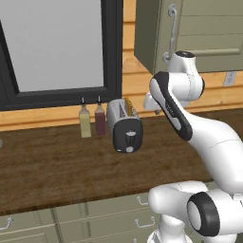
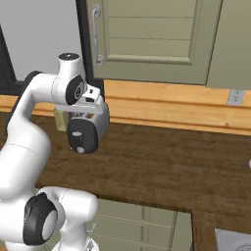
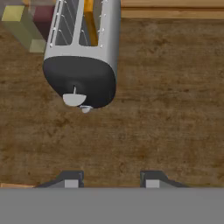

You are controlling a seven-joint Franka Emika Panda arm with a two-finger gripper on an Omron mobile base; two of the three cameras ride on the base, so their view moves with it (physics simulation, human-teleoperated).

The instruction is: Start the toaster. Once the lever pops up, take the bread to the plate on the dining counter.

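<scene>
Hovering above the worktop (image 3: 166, 113), the claw (image 3: 109, 178) is seen with its two tips set well apart and nothing between them. It is aimed down at bare wood just short of the toaster (image 3: 83, 52), whose black end panel faces it. On that panel the pale lever (image 3: 73, 99) is seen, with a small knob just below it that is taken to be a dial or button. The bread (image 3: 90, 24) is seen standing in one slot, so nothing has been carried yet. Whether the lever is pressed cannot be told. Two bottles (image 1: 92, 121) are seen just beside the toaster, against the wall. By this reading the task is judged barely begun: the lever is yet to be pressed, and the bread lifted out afterwards and taken to the plate.
</scene>
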